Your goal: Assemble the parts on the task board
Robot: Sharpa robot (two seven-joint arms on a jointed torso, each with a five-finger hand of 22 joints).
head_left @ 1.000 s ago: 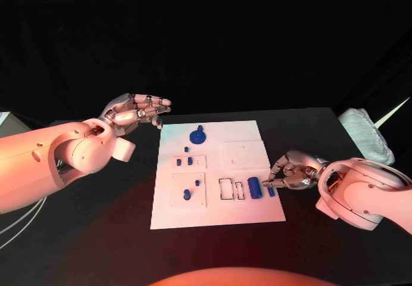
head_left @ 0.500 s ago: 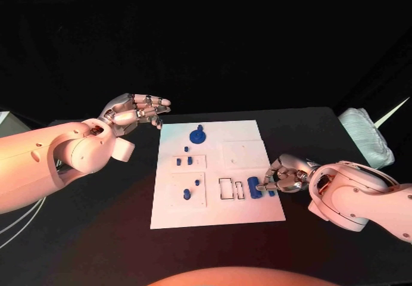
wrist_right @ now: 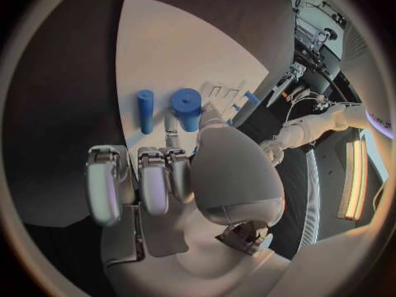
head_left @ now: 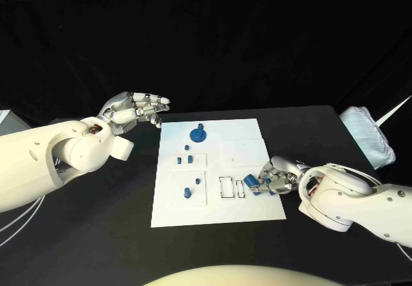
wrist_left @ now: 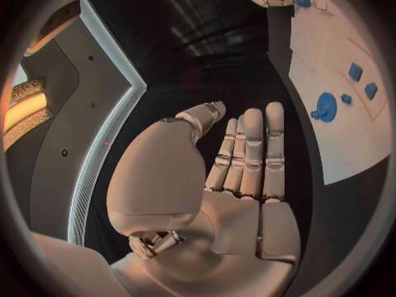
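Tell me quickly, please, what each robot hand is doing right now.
Left robot hand: open, raised beside the task board, holding nothing.
Right robot hand: gripping a blue cylinder at the board's edge.

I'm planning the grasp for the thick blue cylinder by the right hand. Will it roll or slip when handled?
The thick blue cylinder looks round and smooth, so lying on its side it would probably roll on the flat task board. Its plain plastic-looking surface may slip in the right hand, which is at it now. It looks rigid and probably light.

Blue parts (head_left: 198, 136) on white task board (head_left: 244, 128), black table (head_left: 112, 196).
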